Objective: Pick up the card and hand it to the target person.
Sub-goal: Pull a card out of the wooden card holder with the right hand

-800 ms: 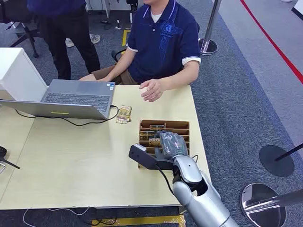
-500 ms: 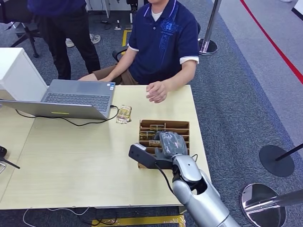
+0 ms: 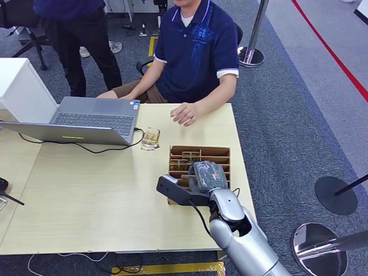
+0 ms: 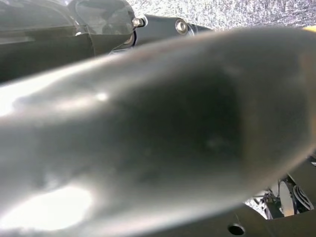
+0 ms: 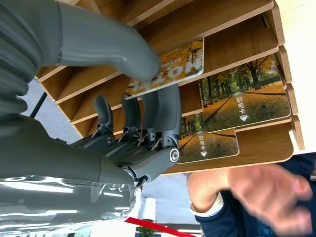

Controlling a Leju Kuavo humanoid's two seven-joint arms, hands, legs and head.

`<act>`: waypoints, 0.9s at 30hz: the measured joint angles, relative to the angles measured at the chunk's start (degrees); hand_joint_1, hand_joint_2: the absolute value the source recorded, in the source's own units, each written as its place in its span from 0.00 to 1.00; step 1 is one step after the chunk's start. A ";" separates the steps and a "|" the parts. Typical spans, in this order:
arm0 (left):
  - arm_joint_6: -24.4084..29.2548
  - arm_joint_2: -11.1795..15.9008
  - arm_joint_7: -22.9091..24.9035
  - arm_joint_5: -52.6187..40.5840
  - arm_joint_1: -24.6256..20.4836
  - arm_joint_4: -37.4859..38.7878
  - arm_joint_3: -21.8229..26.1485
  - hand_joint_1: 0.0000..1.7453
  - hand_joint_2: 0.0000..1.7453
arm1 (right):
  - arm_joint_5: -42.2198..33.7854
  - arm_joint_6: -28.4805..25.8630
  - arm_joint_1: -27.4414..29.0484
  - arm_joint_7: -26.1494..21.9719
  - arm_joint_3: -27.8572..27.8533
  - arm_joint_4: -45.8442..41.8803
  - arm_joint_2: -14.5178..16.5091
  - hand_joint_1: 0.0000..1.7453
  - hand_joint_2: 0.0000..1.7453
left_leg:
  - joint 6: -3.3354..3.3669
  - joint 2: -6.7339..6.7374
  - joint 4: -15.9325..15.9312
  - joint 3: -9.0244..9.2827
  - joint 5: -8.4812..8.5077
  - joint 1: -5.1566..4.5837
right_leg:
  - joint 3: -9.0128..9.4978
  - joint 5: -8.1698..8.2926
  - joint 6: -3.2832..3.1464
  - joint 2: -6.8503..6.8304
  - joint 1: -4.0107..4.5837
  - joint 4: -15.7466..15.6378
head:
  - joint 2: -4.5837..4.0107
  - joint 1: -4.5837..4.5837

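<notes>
The seated person's hand (image 3: pixel 186 113), the right robot hand's fingers and the card at them have shifted, so the card (image 5: pixel 168 68) pinched by the right robot hand (image 5: pixel 143 94) should be drawn straight out of the wooden card rack (image 3: pixel 221 153).

Evenly and brightly lit from overhead, with soft shadows on the desk (image 3: pixel 108 190). Sharp head view. Heavily blurred, glare-streaked left wrist view. Right wrist view crisp up close, motion-blurred at the person's hand (image 5: pixel 272 195).
</notes>
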 joint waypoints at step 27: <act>-2.47 0.11 -3.44 -0.10 0.01 0.01 -0.01 0.00 1.00 | 0.00 -0.44 -0.09 -0.37 0.00 0.00 0.14 0.93 1.00 | 0.00 0.00 0.02 0.00 0.00 0.00 | 0.00 0.01 0.01 0.00 0.00 0.00 | 0.00 -0.01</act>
